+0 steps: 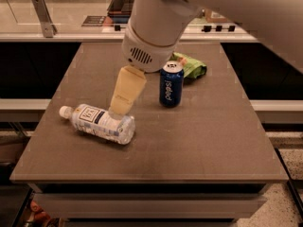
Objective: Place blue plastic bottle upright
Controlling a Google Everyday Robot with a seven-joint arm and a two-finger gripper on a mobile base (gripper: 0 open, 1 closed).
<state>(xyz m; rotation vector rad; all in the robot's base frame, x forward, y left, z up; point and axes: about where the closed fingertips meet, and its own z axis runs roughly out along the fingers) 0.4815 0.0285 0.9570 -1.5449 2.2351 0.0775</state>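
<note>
Found on the brown table (199, 150), left of centre and toward the near edge: blue plastic bottle (97, 123), lying on its side, not upright. White cap pointing left and slightly far, base pointing right and slightly near; white label with dark square logo facing up. Hanging down over it from the far right: gripper (119, 109), cream-coloured, tilted, tip overlapping the bottle's far edge in the view, about mid-body. Cannot tell whether touching or above. Cannot tell whether spread or pressed together; nothing visibly pinched. Above the gripper, filling the upper middle of the view: large white wrist housing (150, 32) with a small vent grille, hiding part of the table's far side. Just right of the gripper, standing upright near table centre: dark blue Pepsi can (171, 84), apart from the bottle and apart from the gripper. Behind the can, touching or nearly so: crumpled green bag (193, 66). Table surface bare near and right of the bottle. Beyond the far edge: pale counter (71, 30) carrying a metal post (43, 15) at left and a dark tray (122, 4) partly hidden behind the arm.
</note>
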